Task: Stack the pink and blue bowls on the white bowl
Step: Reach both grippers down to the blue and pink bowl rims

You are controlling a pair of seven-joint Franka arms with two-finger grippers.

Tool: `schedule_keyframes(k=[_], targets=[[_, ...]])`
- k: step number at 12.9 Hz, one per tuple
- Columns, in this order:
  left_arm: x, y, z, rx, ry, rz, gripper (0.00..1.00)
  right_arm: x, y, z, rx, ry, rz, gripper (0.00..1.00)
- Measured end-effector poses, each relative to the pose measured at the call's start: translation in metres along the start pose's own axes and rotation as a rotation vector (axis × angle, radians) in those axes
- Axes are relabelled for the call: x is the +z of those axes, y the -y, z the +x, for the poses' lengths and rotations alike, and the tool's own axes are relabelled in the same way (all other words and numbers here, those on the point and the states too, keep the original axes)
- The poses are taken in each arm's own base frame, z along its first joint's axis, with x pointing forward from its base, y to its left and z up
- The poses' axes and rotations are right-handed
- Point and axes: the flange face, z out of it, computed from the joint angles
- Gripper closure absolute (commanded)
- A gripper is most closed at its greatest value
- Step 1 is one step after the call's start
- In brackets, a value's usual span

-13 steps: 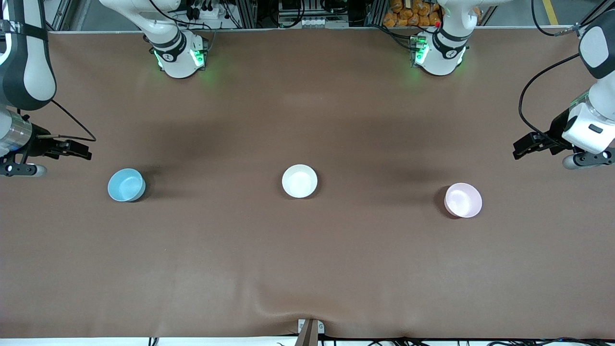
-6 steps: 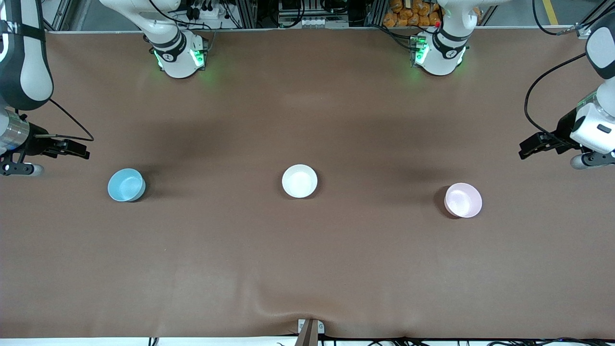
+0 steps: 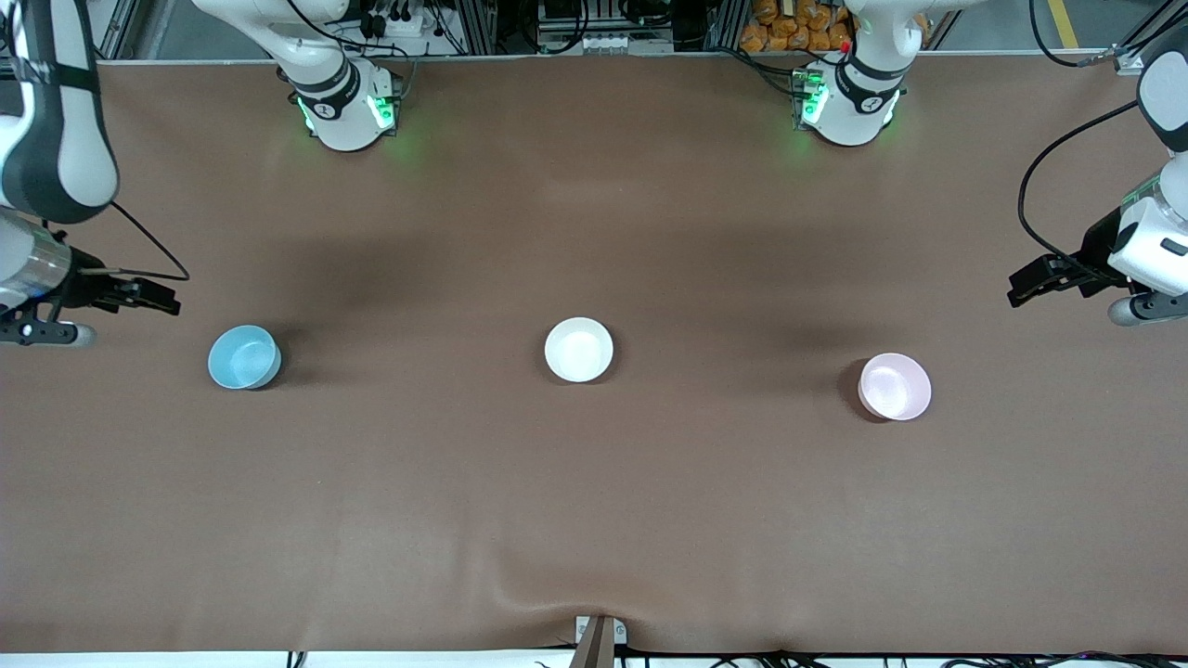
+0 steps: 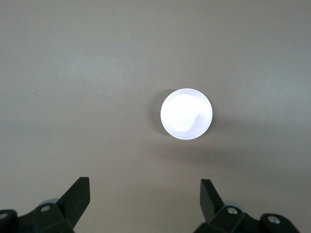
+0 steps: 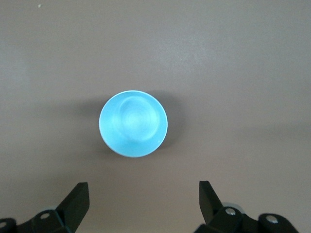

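Observation:
The white bowl (image 3: 578, 350) sits upright mid-table. The sky-blue bowl (image 3: 244, 357) stands toward the right arm's end and also shows in the right wrist view (image 5: 133, 124). The pale pink bowl (image 3: 895, 386) stands toward the left arm's end and looks washed-out whitish in the left wrist view (image 4: 186, 113). My right gripper (image 3: 153, 298) is open and empty, high over bare table beside the blue bowl; it also shows in its wrist view (image 5: 143, 189). My left gripper (image 3: 1030, 283) is open and empty, high over bare table beside the pink bowl; it also shows in its wrist view (image 4: 144, 187).
The brown table cover (image 3: 594, 520) has a small ridge at the middle of its edge nearest the camera. The two arm bases (image 3: 345, 109) (image 3: 849, 104) stand along the farthest edge. All three bowls are apart, in a rough row.
The left gripper has drifted a little toward its end of the table. The right gripper has shifted slightly. The bowls have not moved.

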Motion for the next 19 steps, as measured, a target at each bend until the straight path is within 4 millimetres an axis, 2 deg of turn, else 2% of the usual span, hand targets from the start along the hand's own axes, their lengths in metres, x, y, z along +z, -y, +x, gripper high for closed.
schedule_keyframes(k=[2,6,9,10,14,16,19], targets=[[0.001,-0.001,-0.001,0.002,0.003,0.000,0.00,0.025,-0.002,-0.002,0.004,-0.013,-0.006,0.00],[0.013,-0.004,-0.006,0.008,0.025,0.002,0.00,0.054,-0.010,0.002,0.019,-0.022,0.016,0.01],[0.039,-0.006,-0.009,0.012,0.007,0.000,0.00,0.082,-0.022,0.007,0.035,-0.044,0.076,0.15],[0.053,-0.006,-0.009,0.012,-0.008,-0.002,0.00,0.093,-0.023,0.009,0.037,-0.046,0.075,0.19],[0.128,-0.007,-0.011,0.014,-0.041,-0.009,0.00,0.126,-0.027,0.015,0.031,-0.052,0.061,0.20],[0.168,-0.007,-0.008,0.014,-0.066,-0.015,0.00,0.142,-0.032,0.015,0.037,-0.060,0.085,0.32],[0.223,-0.009,-0.002,0.013,-0.096,-0.023,0.00,0.163,-0.035,0.014,0.034,-0.060,0.122,0.38]])
